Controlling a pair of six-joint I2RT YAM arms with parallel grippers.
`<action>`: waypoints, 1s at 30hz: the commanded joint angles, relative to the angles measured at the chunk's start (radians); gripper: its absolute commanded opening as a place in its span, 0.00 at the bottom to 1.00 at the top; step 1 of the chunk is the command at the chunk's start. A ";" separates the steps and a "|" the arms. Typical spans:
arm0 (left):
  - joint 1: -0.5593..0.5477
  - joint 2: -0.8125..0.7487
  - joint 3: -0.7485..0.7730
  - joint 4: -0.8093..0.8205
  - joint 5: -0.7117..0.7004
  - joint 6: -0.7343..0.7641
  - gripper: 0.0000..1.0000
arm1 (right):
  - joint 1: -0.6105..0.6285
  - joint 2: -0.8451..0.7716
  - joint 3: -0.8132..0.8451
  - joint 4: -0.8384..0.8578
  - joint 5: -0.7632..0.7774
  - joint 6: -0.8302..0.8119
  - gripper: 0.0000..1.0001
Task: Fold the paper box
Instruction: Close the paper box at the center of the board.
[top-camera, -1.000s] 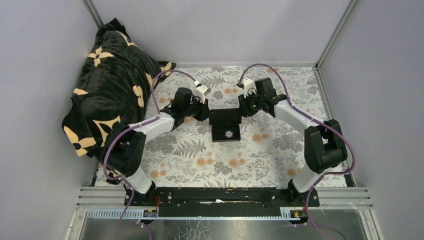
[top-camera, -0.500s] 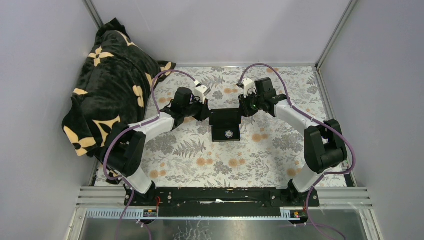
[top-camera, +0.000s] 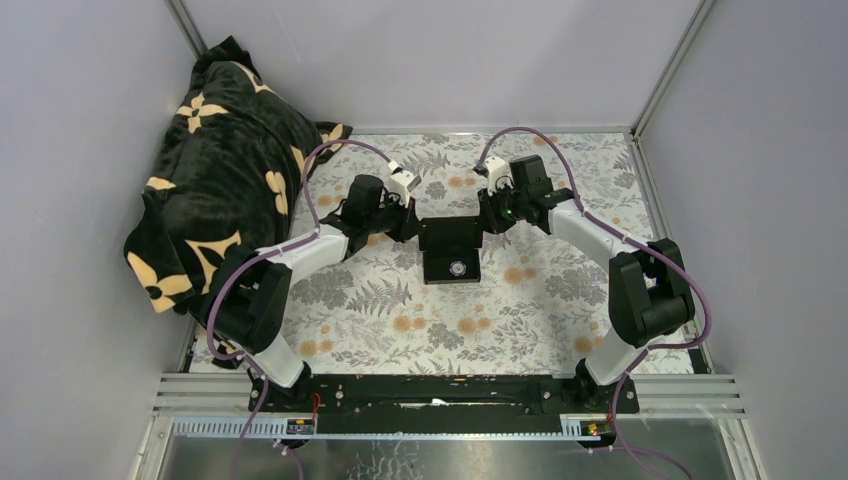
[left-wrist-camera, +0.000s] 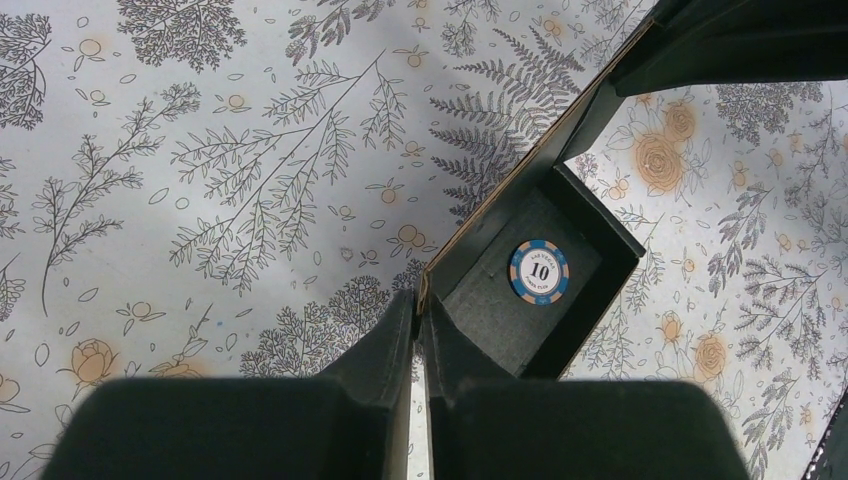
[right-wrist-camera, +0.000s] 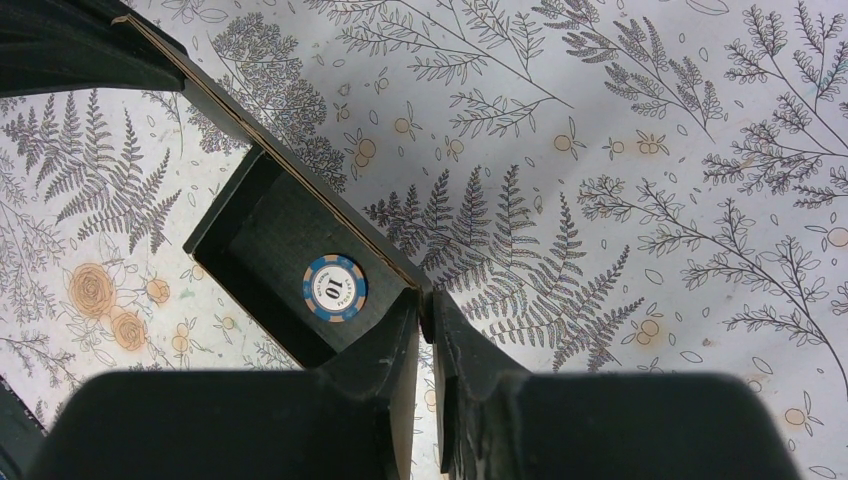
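Observation:
The paper box (top-camera: 449, 238) is a small open box of black card, and it sits at the middle of the floral cloth between the two arms. A blue and white poker chip (top-camera: 457, 268) marked 10 lies on its floor. My left gripper (top-camera: 415, 225) is shut on the left edge of the box's raised lid. In the left wrist view those fingers (left-wrist-camera: 420, 305) pinch the thin card edge, with the box (left-wrist-camera: 480, 290) and chip (left-wrist-camera: 539, 270) just beyond. My right gripper (top-camera: 486, 222) is shut on the lid's right edge. The right wrist view shows the pinch (right-wrist-camera: 426, 305) beside the box (right-wrist-camera: 265, 230) and chip (right-wrist-camera: 335, 288).
A black plush blanket (top-camera: 215, 170) with cream flowers is heaped at the back left, against the wall. Grey walls close in the cloth-covered table (top-camera: 400, 330) on three sides. A metal rail (top-camera: 440, 395) carrying the arm bases runs along the near edge.

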 joint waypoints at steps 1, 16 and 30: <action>0.006 0.007 0.024 0.015 0.015 0.005 0.09 | 0.008 -0.013 0.041 0.002 0.007 0.006 0.15; 0.006 0.020 0.041 -0.005 0.017 -0.004 0.12 | 0.027 -0.002 0.053 -0.006 0.045 0.017 0.09; -0.012 0.011 0.059 -0.043 -0.056 -0.006 0.14 | 0.072 0.006 0.074 -0.031 0.130 0.040 0.05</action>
